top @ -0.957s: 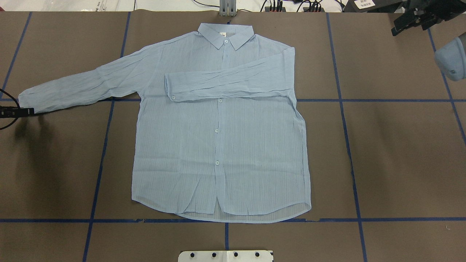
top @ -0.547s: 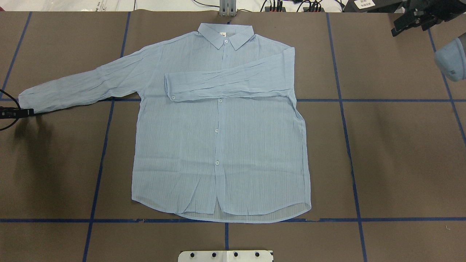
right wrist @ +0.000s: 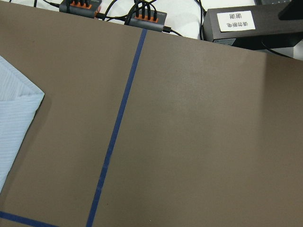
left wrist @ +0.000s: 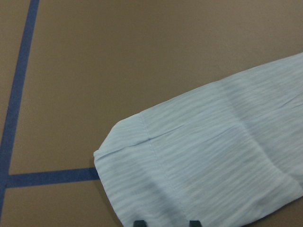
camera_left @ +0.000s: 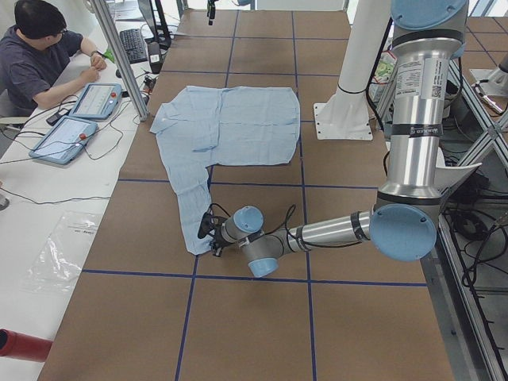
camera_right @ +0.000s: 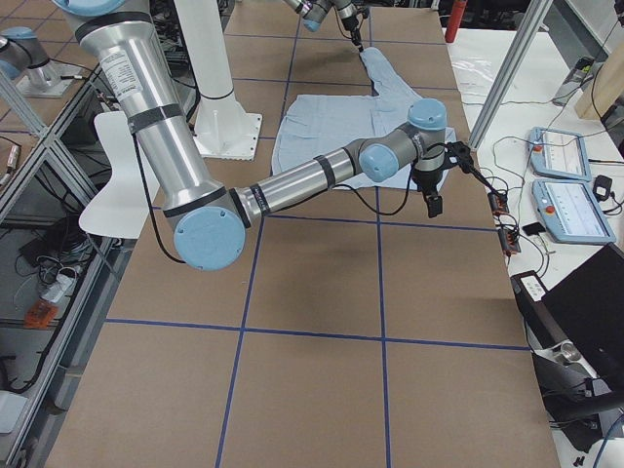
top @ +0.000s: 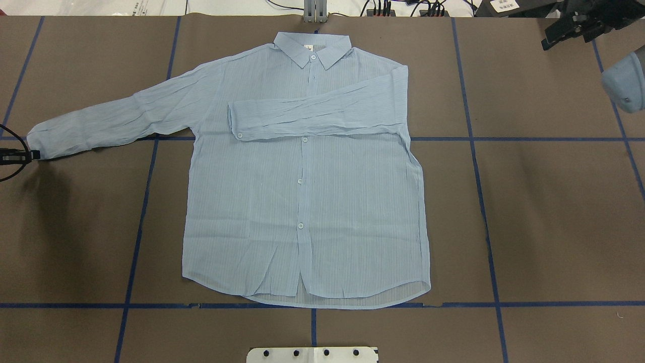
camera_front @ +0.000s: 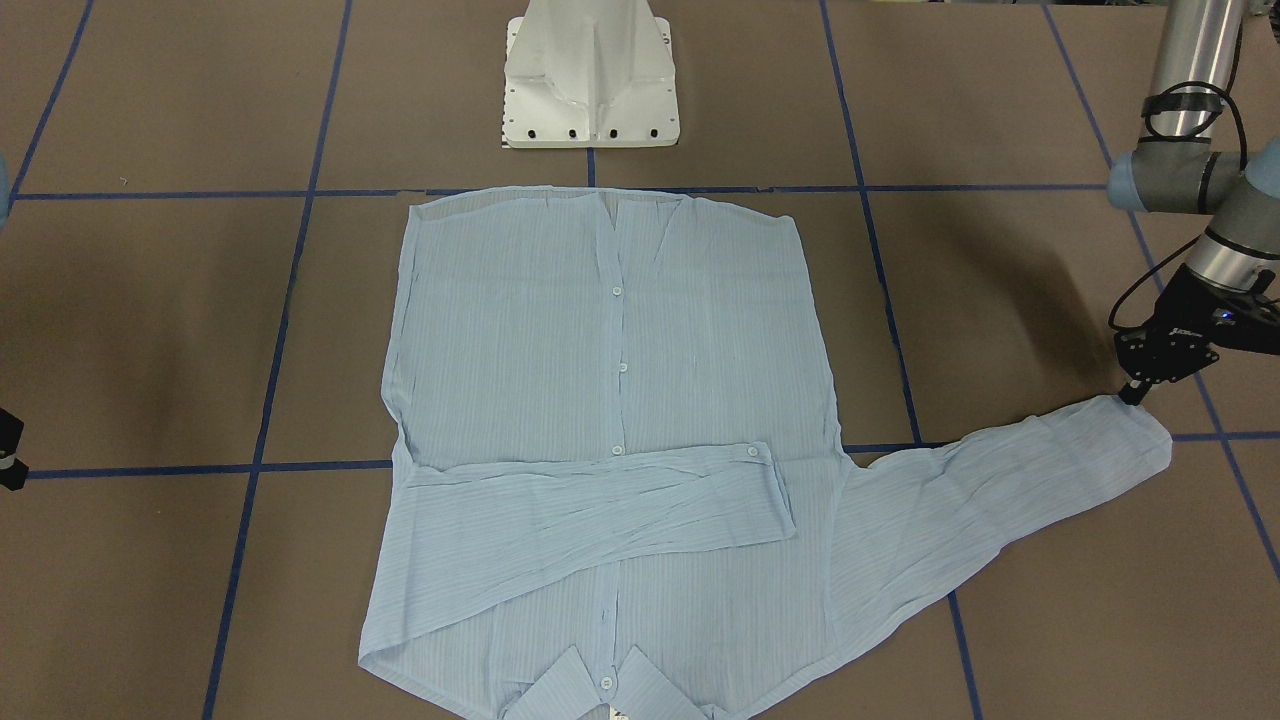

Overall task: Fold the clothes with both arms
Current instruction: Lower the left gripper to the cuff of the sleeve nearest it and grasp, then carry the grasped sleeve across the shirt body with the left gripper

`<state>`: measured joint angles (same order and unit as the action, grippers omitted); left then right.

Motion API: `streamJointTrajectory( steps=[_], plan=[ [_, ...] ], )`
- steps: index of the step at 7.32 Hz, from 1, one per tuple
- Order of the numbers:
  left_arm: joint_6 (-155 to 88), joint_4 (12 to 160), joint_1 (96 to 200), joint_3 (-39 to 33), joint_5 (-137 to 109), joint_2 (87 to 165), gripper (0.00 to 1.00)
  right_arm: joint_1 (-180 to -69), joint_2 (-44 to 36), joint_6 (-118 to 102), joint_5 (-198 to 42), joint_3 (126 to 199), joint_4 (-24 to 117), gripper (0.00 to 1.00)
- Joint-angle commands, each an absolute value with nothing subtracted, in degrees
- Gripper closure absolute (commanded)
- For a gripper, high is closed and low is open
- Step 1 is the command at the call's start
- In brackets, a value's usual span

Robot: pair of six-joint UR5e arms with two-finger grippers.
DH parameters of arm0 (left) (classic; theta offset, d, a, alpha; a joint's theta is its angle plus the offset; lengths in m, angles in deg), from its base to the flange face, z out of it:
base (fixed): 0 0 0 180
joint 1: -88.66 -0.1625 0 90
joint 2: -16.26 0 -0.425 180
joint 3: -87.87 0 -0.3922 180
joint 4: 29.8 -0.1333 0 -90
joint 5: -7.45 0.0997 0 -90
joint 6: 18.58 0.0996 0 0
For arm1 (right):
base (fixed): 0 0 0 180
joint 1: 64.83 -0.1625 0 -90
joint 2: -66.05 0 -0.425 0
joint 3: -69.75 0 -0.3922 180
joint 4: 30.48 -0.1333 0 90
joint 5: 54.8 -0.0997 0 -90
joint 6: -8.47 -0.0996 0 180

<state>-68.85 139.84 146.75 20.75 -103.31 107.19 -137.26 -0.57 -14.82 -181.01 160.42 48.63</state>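
Left wrist-mounted: end effector (left wrist: 166, 222) astride cuff (left wrist: 142, 161)

I had bright, even overhead light in every view. Soft, broad shadows lay on the brown table (top: 554, 242) at both ends, darkest beside the left gripper (top: 35, 155). The sleeve (left wrist: 213, 161) looked slightly soft in my left wrist view.

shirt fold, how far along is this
Early on, I'd judge. Done: one sleeve of the pale-blue crinkly button-front shirt lies folded across the chest. In hand: the left black two-finger gripper sits at the outstretched sleeve's cuff, jaws nearly shut, gripping it. Left: fold that sleeve in, then the body. The right gripper hangs clear of the shirt.
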Motion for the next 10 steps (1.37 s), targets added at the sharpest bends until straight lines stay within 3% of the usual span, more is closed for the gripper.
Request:
streamJointTrajectory(
  steps=[1,4,8,10],
  plan=[
    [-68.16,143.75,146.75,20.46,-103.65,107.23,1.00,-137.26,-0.57,-14.91,-181.01,160.46,48.63,0.00],
    [-69.90,143.27,147.10,11.96,-104.00,111.07,1.00,-137.26,-0.66,-14.91,-181.01,160.37,48.63,0.00],
    [-91.64,127.15,145.19,12.10,-107.52,133.61,1.00,-137.26,-1.36,-14.91,-181.01,160.54,48.28,0.00],
    [-99.05,120.87,139.92,11.93,-103.42,141.12,1.00,-137.26,-1.71,-14.91,-181.01,160.37,48.27,0.00]
  ],
)
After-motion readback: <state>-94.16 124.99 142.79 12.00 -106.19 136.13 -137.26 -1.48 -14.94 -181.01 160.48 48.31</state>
